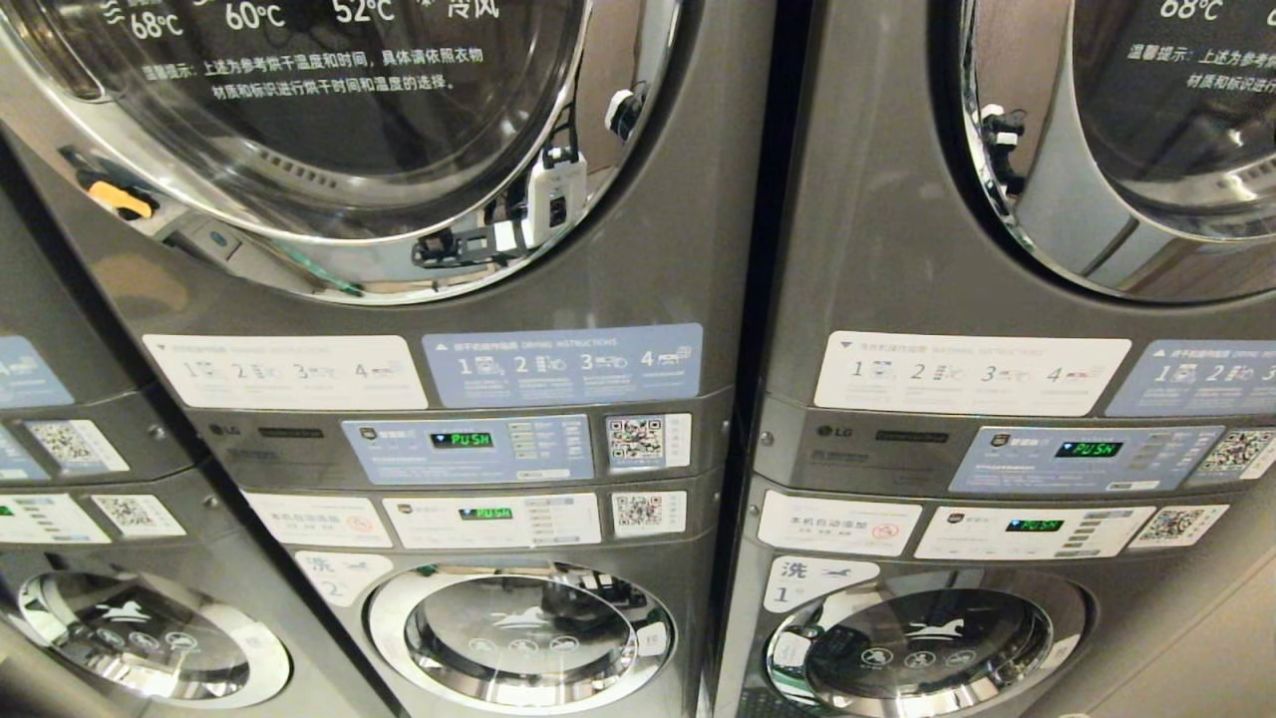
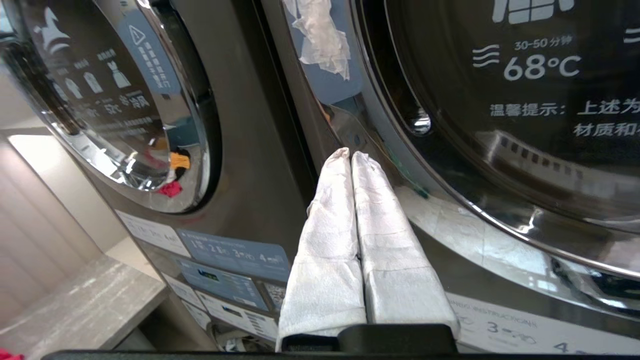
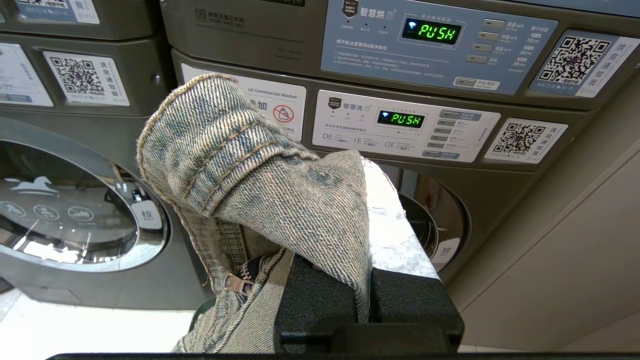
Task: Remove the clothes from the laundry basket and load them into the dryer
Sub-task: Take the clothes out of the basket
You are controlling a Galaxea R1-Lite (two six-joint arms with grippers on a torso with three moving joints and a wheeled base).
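So the left gripper (image 2: 351, 156), white-wrapped fingers pressed together, sits at the rim of the round chrome-ringed dryer door (image 2: 500, 150), while the right gripper (image 3: 367, 210), low down, pinches faded blue denim jeans (image 3: 250, 185).

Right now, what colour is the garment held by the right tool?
The denim garment is faded blue-grey with tan stitching, shown best in the right wrist view.
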